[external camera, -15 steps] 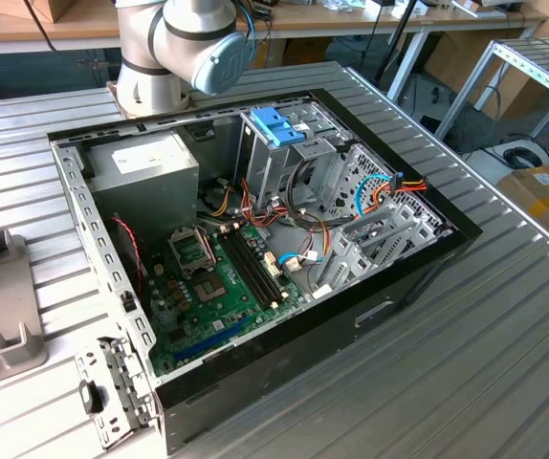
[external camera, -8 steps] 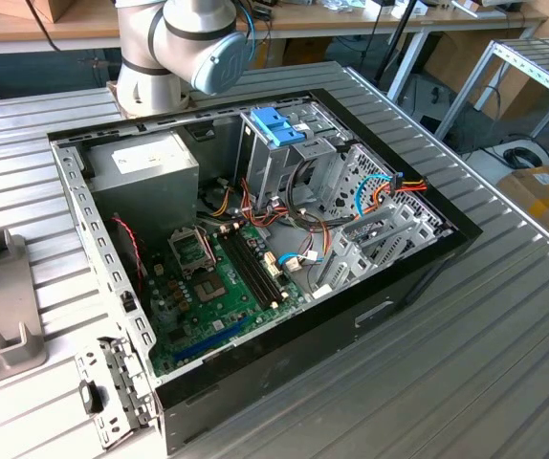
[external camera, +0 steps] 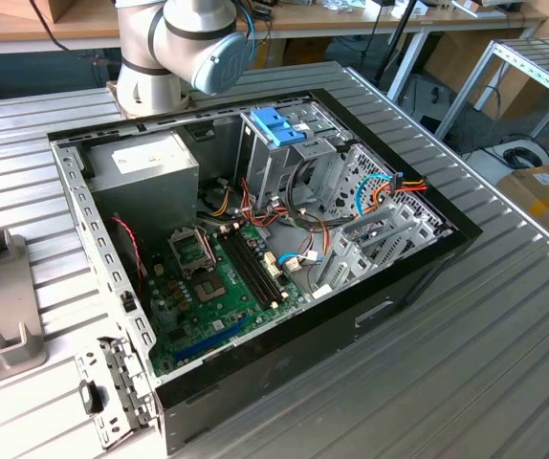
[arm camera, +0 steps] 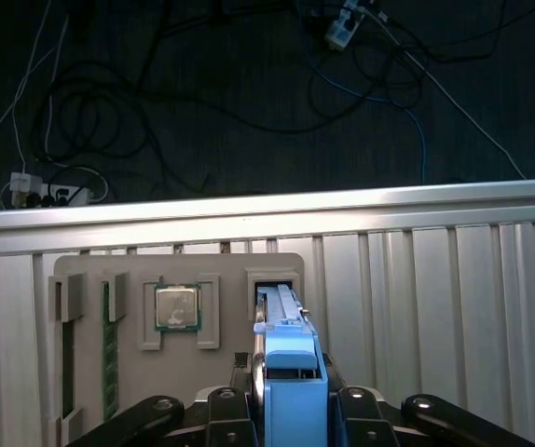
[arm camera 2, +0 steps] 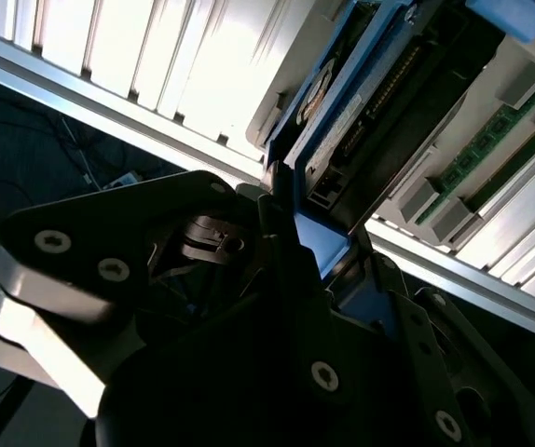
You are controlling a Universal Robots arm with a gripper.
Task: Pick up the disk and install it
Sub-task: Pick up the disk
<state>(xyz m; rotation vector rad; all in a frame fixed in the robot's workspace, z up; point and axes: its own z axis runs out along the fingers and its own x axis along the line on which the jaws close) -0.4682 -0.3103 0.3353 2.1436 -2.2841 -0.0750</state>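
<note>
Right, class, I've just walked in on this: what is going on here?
A robot arm is fetching the disk. In the first wrist view its gripper looks closed on the disk's blue bracket. The disk stands on edge in a slot of a grey holder on the metal table, beside a processor chip. The computer case in the exterior view lies open; the disk is not yet installed there.
</note>
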